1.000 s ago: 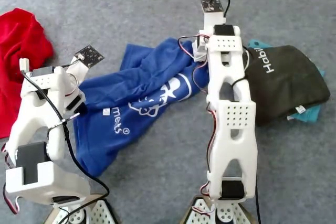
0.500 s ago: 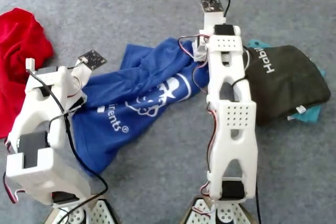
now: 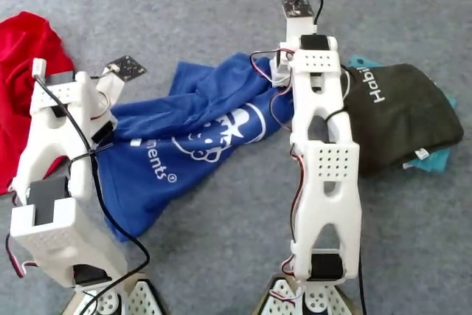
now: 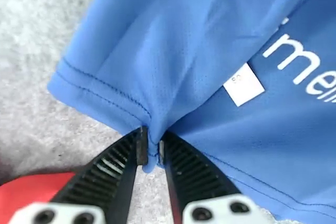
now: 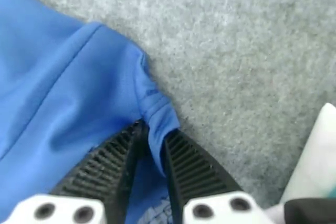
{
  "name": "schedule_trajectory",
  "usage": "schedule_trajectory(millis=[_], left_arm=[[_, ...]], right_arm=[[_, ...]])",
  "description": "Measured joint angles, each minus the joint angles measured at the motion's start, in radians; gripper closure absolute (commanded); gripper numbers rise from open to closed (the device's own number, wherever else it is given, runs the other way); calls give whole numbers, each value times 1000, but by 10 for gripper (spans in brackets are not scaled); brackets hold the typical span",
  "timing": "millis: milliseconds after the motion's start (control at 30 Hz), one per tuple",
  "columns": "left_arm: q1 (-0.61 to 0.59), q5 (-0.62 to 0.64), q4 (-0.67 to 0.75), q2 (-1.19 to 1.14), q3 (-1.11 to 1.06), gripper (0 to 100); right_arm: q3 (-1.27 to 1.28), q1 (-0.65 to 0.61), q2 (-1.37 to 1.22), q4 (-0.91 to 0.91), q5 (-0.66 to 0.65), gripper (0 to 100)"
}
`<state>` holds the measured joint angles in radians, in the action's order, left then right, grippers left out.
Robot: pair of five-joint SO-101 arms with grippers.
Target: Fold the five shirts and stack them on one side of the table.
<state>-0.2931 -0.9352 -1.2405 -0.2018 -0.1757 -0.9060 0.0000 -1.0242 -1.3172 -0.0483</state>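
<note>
Step in hand: stretching the blue shirt [image 3: 192,145] out for folding. Left gripper [image 4: 150,148] is clamped on its hem edge. Right gripper [image 5: 152,140] pinches the opposite end, probably a sleeve. Dark shirt [image 3: 402,116] sits folded just beside that end. Next: pull taut evenly, lay flat.
</note>
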Motion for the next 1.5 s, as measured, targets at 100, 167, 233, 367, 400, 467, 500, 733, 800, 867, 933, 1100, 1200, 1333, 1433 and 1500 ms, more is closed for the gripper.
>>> schedule_trajectory(millis=[100, 167, 233, 367, 400, 467, 500, 733, 800, 867, 933, 1100, 1200, 1333, 1433, 1500], left_arm=[[0, 0, -8, 0, 15, 971], [0, 0, -9, 0, 15, 971], [0, 0, -11, 0, 15, 971], [-9, -43, -11, -9, 15, 967], [-14, -58, -11, -9, 15, 967], [-21, -72, -11, -9, 15, 967], [-21, -74, -11, -9, 15, 967], [-21, -127, -11, -9, 15, 863], [-23, -149, -11, -9, 15, 817], [-28, -160, -11, -9, 15, 796], [-29, -163, 0, -9, 15, 798], [-32, -163, 28, -9, 15, 799], [-32, -163, 38, -9, 15, 799], [-32, -163, 49, -37, 15, 828], [-32, -183, 49, -77, 15, 844], [-32, -206, 54, -103, 15, 845]], right_arm=[[0, 0, 0, 0, 0, 984], [0, 0, 0, 0, 0, 984], [0, 0, 0, 0, 0, 984], [0, 0, 0, 0, 0, 984], [0, 0, 0, 0, 0, 984], [0, 0, 0, 0, 0, 984], [0, 0, 0, 0, 0, 984], [0, 0, 0, 0, 0, 984], [0, 0, 0, 0, 0, 984], [0, 0, 0, 0, 0, 984], [0, 0, 0, 0, 0, 984], [0, 0, 0, 0, 0, 984], [0, 0, 0, 0, 0, 984], [0, 0, 0, 0, 0, 984], [0, 0, 0, 0, 0, 984], [0, 0, 0, 0, 0, 984]])
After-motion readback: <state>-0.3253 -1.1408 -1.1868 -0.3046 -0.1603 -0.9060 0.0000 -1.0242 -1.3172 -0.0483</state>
